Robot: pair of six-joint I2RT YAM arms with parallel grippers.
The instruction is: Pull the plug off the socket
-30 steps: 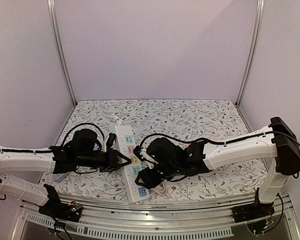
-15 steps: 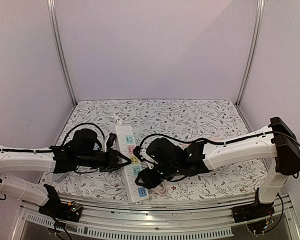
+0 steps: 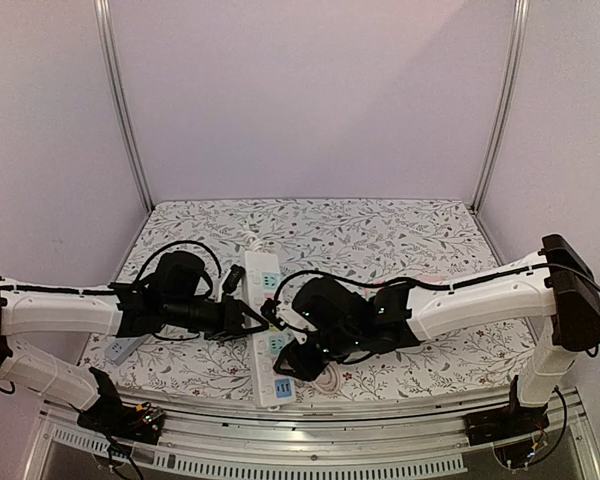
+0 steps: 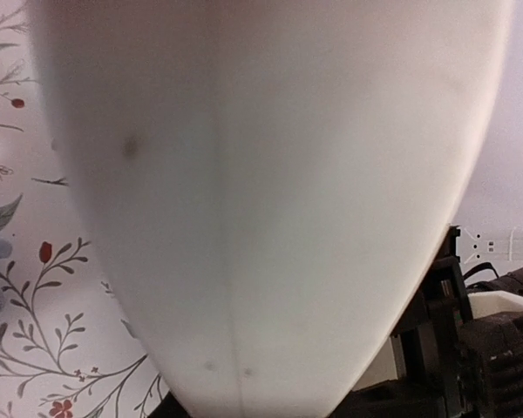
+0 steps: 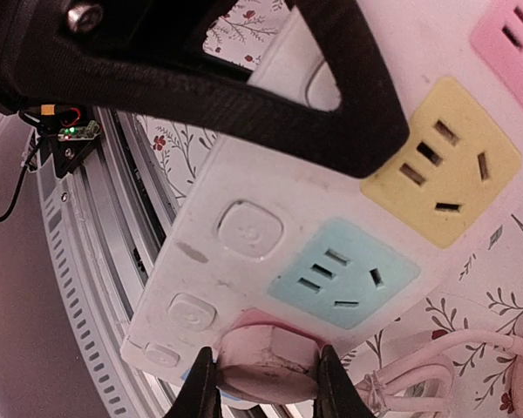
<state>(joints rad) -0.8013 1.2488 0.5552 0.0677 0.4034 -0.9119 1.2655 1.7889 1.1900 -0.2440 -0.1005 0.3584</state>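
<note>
- The far half of the worktop [image 3: 380, 230] lies bare, so I have free room there for either arm.
- The power strip [image 3: 263, 335] runs near to far between the arms and bars a straight crossing.
- The left gripper [image 3: 252, 318] clamps the strip from its left. One of its fingers [image 5: 366, 113] lies across the top beside the yellow socket [image 5: 440, 161].
- The right gripper [image 5: 268, 385] pinches the plug [image 5: 266, 353] at the strip's near end, and a white cable [image 3: 327, 379] coils just right of it.
- My left wrist view is mostly filled by a close white surface, with the table showing on its left.
- A blue-grey thing [image 3: 120, 350] lies under the left arm.
</note>
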